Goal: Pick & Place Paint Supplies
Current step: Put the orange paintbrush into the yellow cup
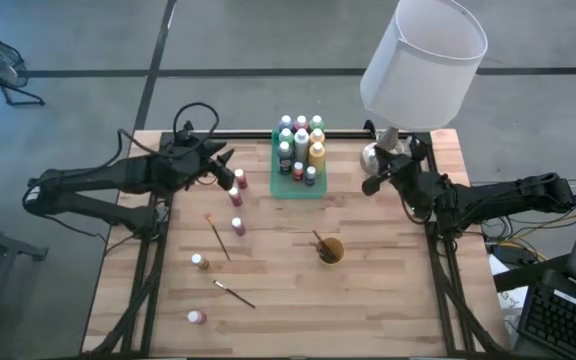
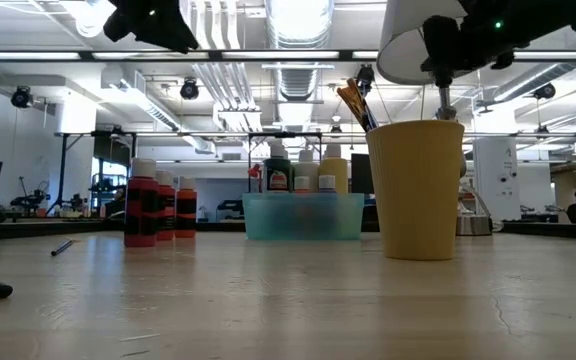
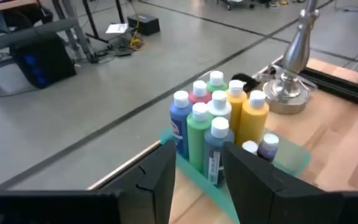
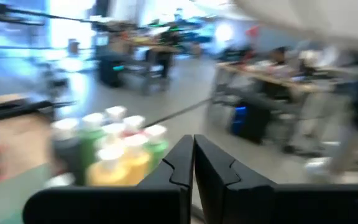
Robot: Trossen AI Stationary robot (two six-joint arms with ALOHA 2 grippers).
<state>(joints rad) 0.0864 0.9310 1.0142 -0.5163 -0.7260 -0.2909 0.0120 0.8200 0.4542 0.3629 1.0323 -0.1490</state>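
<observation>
Bright, even overhead light fills the scene; ceiling strip lights (image 2: 293, 15) glare white in the low view. Shadows on the table (image 1: 388, 300) are soft. The right wrist view is heavily motion-blurred; the others stay sharp.

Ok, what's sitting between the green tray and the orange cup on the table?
Nothing: in the high view the wood between the green tray and the orange cup is bare; brushes stand inside the cup.
</observation>
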